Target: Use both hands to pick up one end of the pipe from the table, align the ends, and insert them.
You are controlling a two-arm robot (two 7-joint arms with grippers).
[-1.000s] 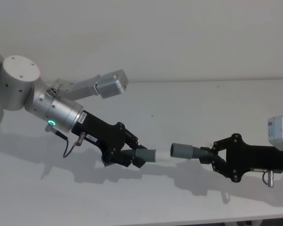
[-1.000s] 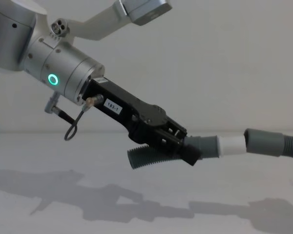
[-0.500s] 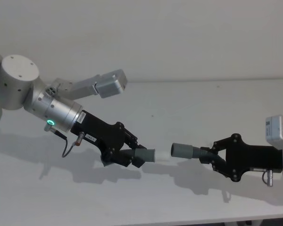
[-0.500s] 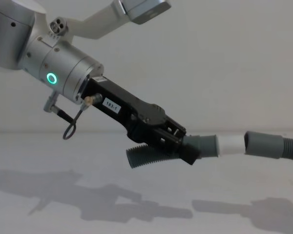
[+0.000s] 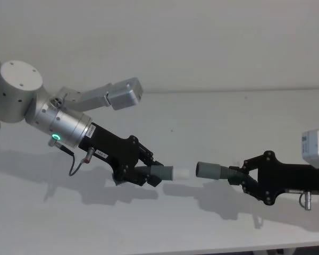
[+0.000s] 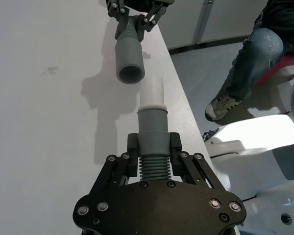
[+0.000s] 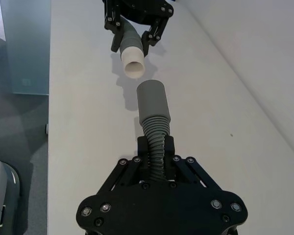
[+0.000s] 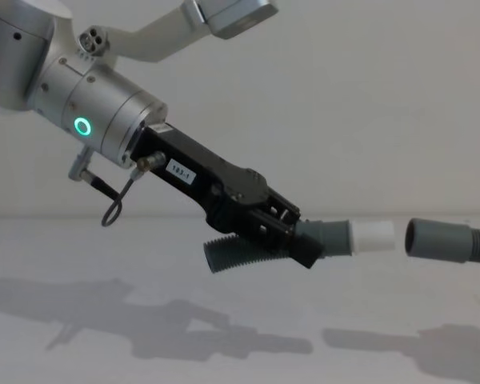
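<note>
A short open gap separates the white tip point(image 5: 182, 173) from the grey cuff point(image 5: 207, 170), with nothing between them; in the chest view the tip point(image 8: 373, 237) and cuff point(image 8: 438, 240) face each other above the table point(image 5: 212, 122). The left gripper point(image 5: 143, 172) clamps its hose point(image 8: 248, 253) and the right gripper point(image 5: 243, 178) clamps its own, both held off the surface. The table around and beneath them lies bare.
</note>
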